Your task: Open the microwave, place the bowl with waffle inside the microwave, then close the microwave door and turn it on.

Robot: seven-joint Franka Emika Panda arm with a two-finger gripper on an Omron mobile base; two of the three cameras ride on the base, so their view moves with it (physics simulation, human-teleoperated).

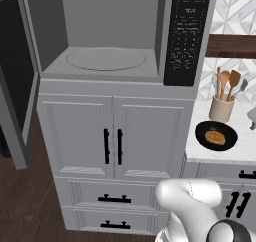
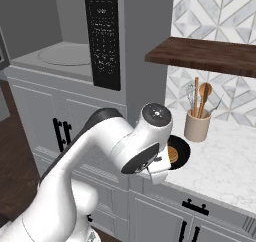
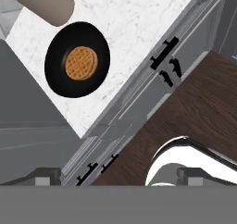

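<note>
Home kitchen, rendered. Evidence: built-in microwave (image 1: 112, 36) w/ door (image 1: 15, 81) swung open, set in a tall grey panelled cabinet unit (image 1: 115, 136) w/ black bar handles & drawers below. To its right, white marble worktop (image 2: 225, 171); near its back edge a beige utensil crock (image 2: 197, 126) w/ wooden spoons & whisk. Black bowl (image 3: 77, 59) w/ waffle (image 3: 81, 62) sits by worktop's front edge. Geometric tile backsplash (image 2: 220, 11), dark wood shelf (image 2: 210, 55) above worktop, dark wood floor (image 3: 194, 107).
</note>
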